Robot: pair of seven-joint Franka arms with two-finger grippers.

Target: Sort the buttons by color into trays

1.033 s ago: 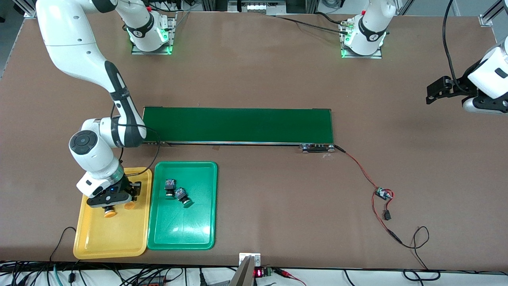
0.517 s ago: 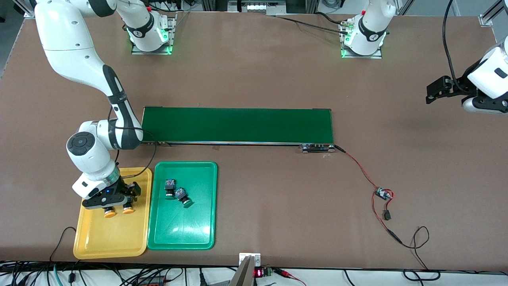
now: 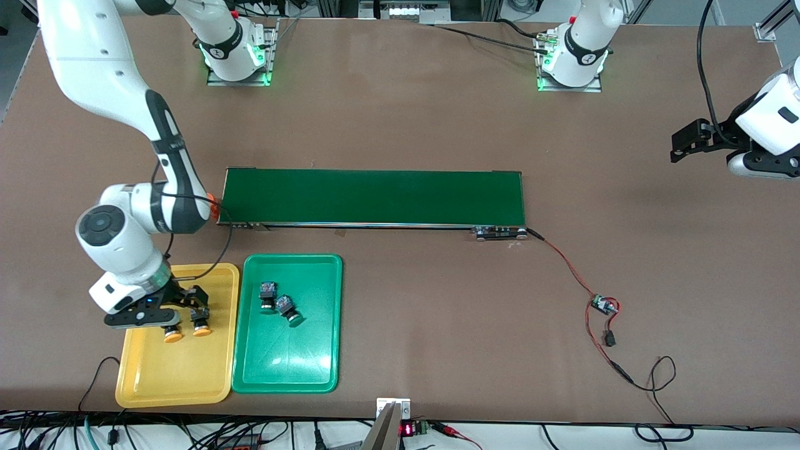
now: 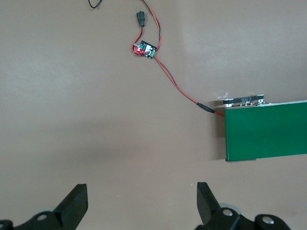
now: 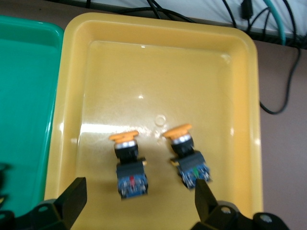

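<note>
Brown counter (image 3: 400, 125): lower left of the frame, right end effector (image 3: 167, 317) hangs open over the yellow tray (image 3: 178, 375) holding two orange buttons (image 3: 201, 327); green buttons (image 3: 278, 303) lie in the green tray (image 3: 287, 369); left end effector (image 3: 684, 142) waits open, upper right

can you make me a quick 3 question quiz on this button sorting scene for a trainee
1. True or false: both orange buttons lie in the yellow tray.
2. How many buttons are in the green tray?
3. The right gripper is: A) shut on a button, B) open above the yellow tray, C) over the belt.

Key
1. True.
2. Two: and.
3. B. The left gripper waits open toward its own end of the table.
</note>
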